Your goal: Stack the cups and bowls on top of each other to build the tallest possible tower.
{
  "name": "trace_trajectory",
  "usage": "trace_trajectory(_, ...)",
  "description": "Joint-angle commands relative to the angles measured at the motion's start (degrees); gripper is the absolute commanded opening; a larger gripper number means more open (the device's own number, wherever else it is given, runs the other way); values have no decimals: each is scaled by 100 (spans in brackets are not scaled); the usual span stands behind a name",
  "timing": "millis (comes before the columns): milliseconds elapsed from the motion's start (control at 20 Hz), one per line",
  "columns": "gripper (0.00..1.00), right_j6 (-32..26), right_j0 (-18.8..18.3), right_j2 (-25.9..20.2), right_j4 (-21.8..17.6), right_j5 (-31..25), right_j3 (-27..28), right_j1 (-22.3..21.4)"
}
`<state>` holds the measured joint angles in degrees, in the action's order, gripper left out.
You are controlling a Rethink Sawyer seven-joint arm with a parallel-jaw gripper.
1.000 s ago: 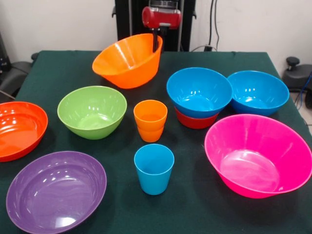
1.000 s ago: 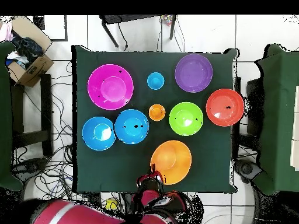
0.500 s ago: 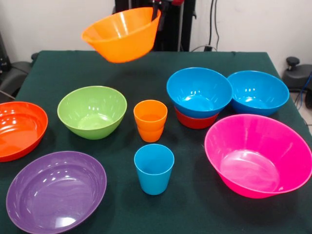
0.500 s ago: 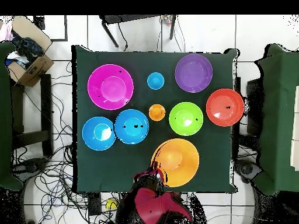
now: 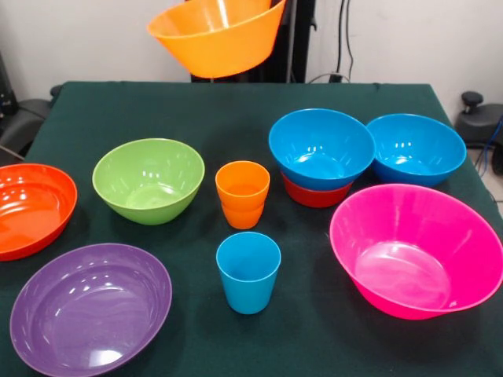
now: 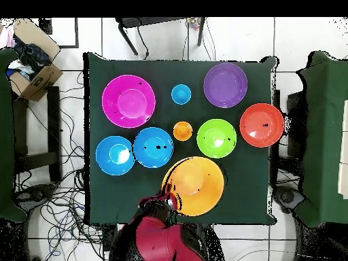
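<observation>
Bowl of orange plastic [image 5: 216, 35] hangs clear of the bench [image 5: 236, 110], pinched by its rim in the end effector [image 6: 168, 204], with the stacked blue bowl [image 6: 152, 147] nearer the front camera.

Orange bowl [image 5: 216, 35] aloft; other bowls, cups on table.
</observation>
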<state>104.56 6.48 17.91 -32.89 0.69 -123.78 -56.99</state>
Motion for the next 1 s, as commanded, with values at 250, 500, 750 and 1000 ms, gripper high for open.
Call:
trace_trajectory(250, 0, 815, 521, -825, 883, -634, 717, 466)
trace_trajectory(500, 0, 877, 689, -689, 1108, -371, 888, 775)
trace_trajectory(750, 0, 942, 893, -556, 1388, -82, 1214, 1275)
trace_trajectory(1000, 0, 926, 1053, -440, 1622, -29, 1500, 1604)
